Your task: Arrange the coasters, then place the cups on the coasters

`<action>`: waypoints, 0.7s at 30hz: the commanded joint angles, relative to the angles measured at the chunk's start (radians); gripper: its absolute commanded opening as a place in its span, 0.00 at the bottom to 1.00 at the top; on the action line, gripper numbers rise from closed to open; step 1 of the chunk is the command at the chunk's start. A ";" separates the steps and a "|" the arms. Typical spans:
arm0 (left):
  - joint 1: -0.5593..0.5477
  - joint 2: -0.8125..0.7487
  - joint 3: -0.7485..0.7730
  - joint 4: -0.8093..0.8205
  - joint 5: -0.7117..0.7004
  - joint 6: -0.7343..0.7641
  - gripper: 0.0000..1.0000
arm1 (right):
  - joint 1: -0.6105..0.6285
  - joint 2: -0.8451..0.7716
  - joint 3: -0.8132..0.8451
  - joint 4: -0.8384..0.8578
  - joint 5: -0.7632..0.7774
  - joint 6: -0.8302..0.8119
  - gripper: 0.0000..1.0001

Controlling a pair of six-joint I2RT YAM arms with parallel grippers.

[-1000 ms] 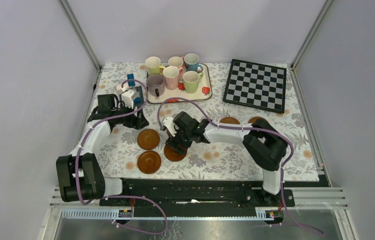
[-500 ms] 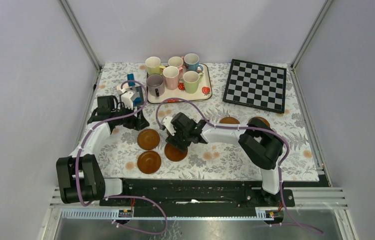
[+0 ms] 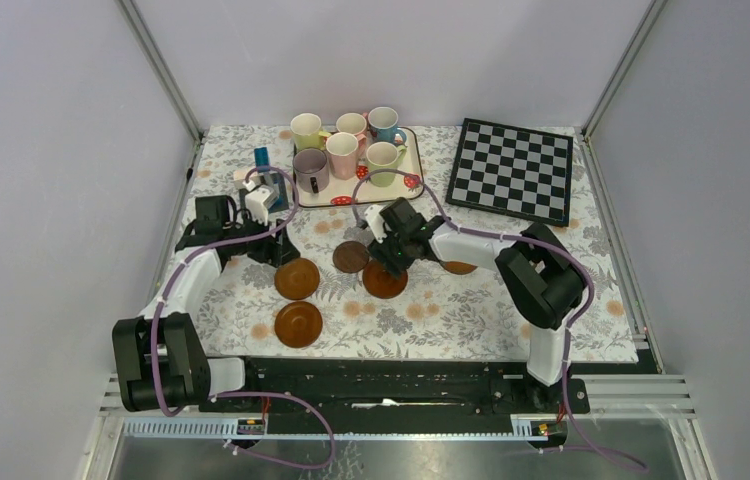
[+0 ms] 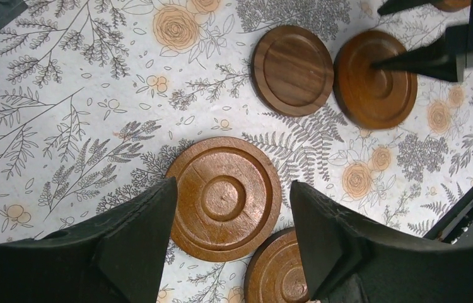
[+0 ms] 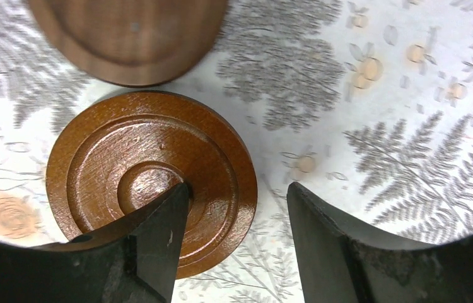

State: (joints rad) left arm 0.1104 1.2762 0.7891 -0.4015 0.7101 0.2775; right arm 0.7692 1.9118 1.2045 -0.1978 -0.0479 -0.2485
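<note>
Several brown coasters lie on the flowered cloth. One coaster (image 4: 224,197) sits below my open left gripper (image 4: 231,188), whose fingers straddle it from above; a second coaster (image 3: 298,324) lies nearer the bases. My right gripper (image 5: 237,196) is open, with its left finger (image 5: 158,221) pressed on the centre of another coaster (image 5: 114,164) and its right finger over bare cloth. A smaller, darker coaster (image 3: 351,257) lies just left of that one. Another coaster (image 3: 459,267) peeks out behind the right arm. The cups (image 3: 342,154) stand together on the tray (image 3: 406,186).
A black-and-white chessboard (image 3: 511,170) lies at the back right. The strawberry-printed tray sits at the back middle. The right arm's forearm and cable stretch across the middle right of the cloth. Metal frame posts rise at both back corners.
My right gripper has moved right and toward the back, and its coaster has slid with it. Its jaws have narrowed. The small dark coaster now shows. The left arm has barely moved.
</note>
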 commanded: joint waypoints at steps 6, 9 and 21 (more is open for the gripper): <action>-0.015 -0.033 -0.031 -0.033 0.067 0.135 0.70 | -0.120 0.015 0.028 -0.032 0.032 -0.077 0.64; -0.034 -0.014 -0.028 -0.033 0.047 0.150 0.70 | -0.145 0.028 0.047 -0.029 0.041 -0.088 0.64; -0.117 0.028 -0.037 0.038 -0.008 0.120 0.70 | -0.168 0.048 0.078 -0.028 0.002 -0.084 0.65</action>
State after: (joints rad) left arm 0.0109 1.2922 0.7563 -0.4351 0.7132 0.3954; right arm 0.6086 1.9476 1.2556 -0.2008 -0.0383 -0.3222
